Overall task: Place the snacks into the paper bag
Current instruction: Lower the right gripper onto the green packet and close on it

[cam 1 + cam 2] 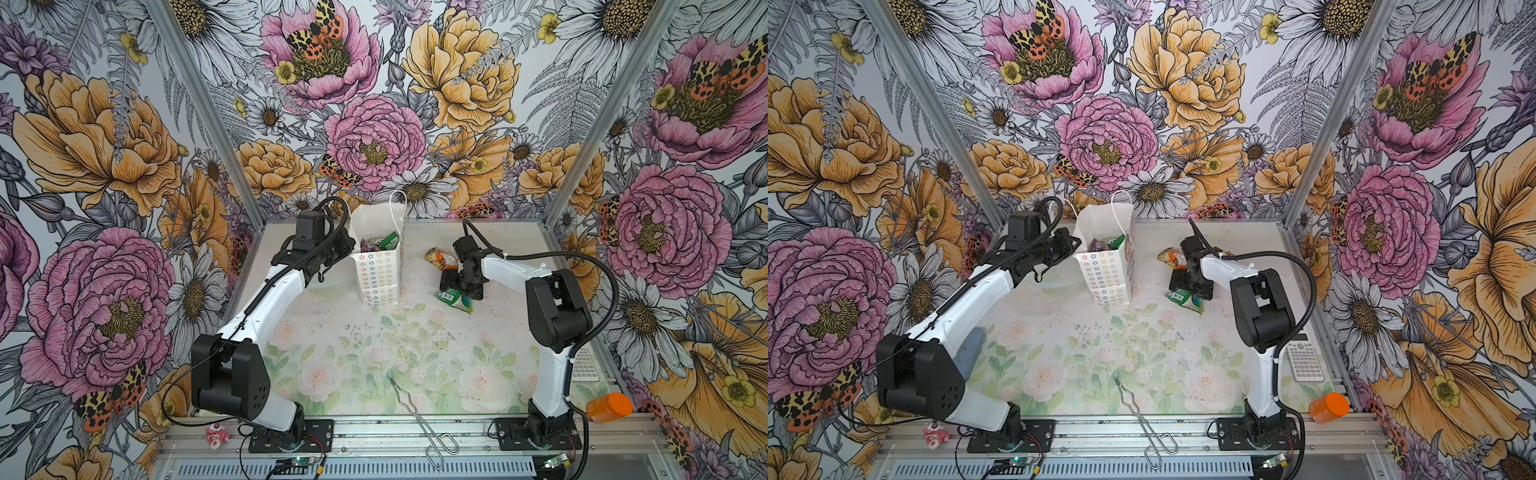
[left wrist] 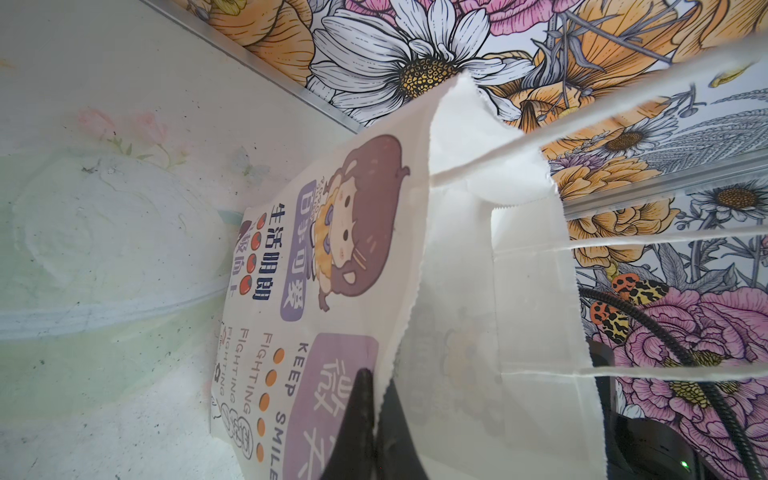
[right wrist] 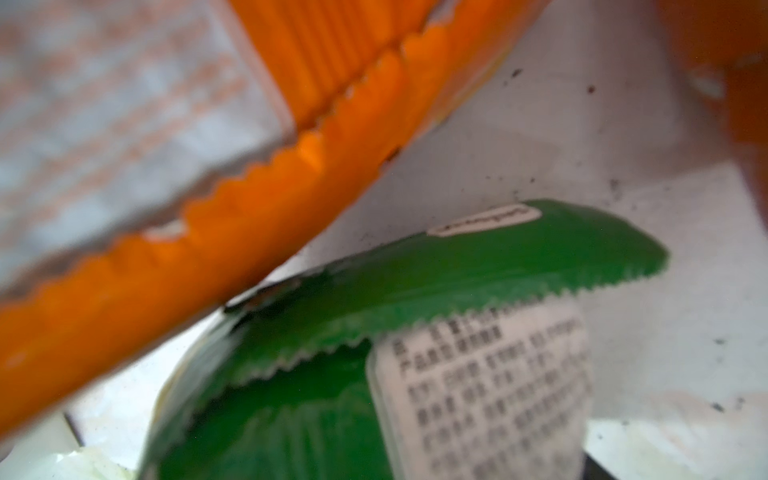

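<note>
Two snacks lie just beside each other on the table (image 1: 374, 345), right of the upright paper bag (image 1: 380, 274): an orange packet (image 1: 438, 257) and a green packet (image 1: 454, 300). More packets (image 1: 387, 241) sit inside the bag. My left claw (image 2: 374, 384) pinches its rim. My right claw (image 1: 459, 286) hangs over the pair, and it is spread wide.

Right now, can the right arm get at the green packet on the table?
Probably yes: the right gripper hangs low right beside the green packet, nothing between them. The orange packet lies on its other side, not in the way.
</note>
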Robot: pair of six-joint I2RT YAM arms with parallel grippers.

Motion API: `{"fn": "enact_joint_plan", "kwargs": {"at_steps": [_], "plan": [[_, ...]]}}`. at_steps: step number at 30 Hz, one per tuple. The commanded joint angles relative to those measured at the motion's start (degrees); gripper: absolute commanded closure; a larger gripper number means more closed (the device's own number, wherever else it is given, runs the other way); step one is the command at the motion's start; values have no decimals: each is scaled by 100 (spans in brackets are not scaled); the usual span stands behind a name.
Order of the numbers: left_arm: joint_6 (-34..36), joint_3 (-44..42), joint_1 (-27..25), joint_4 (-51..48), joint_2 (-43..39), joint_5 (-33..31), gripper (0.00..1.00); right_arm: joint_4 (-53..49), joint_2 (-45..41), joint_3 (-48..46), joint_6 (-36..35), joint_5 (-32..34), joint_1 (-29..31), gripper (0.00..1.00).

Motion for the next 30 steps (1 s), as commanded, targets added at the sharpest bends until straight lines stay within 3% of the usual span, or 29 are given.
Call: {"fn": "enact_joint_plan", "kwargs": {"at_steps": [1,12,21,30], "plan": [[5,104,23,7,29,-63,100,89,29,-191,28,-93,38,12],[5,102,14,7,40,-39,100,80,-299,-221,-90,-95,32,37],[5,109,16,9,14,-44,100,76,-554,-250,-186,-144,15,51],[5,101,17,7,-15,-57,100,41,-925,-272,-266,-250,19,57]]}}
